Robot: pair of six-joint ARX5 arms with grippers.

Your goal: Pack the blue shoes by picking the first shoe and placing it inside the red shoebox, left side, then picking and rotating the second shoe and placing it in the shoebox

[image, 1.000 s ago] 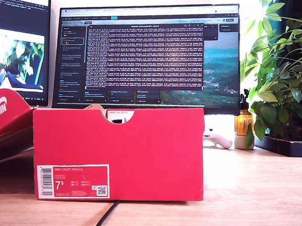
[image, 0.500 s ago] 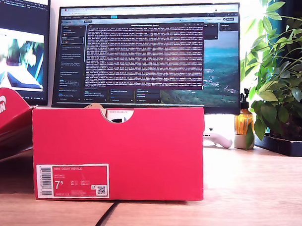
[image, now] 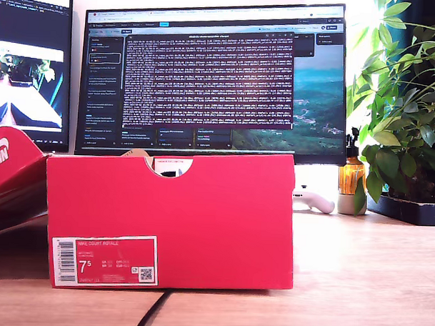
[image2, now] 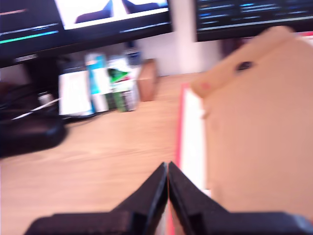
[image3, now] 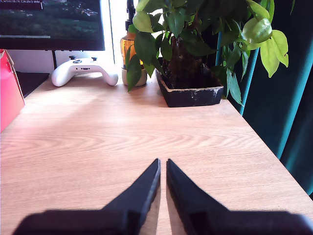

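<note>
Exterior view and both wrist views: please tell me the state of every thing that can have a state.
Large bright red cardboard shoebox: open on top, upright, no lid on it.
Red lid with white lettering: off, tilted beside the box.
Wide dark monitor: switched on, showing text.
My first claw: shut, empty.
My second claw: nearly shut, empty.

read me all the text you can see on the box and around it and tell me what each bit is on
"NIKE COURT ROYALE": white label on the red shoebox.
"7.5": same label.
"NIKE", partly cut off: red lid at the exterior view's left.
Barcode digits, QR code and other label print: too small.
Monitor text: too small to read.
</note>
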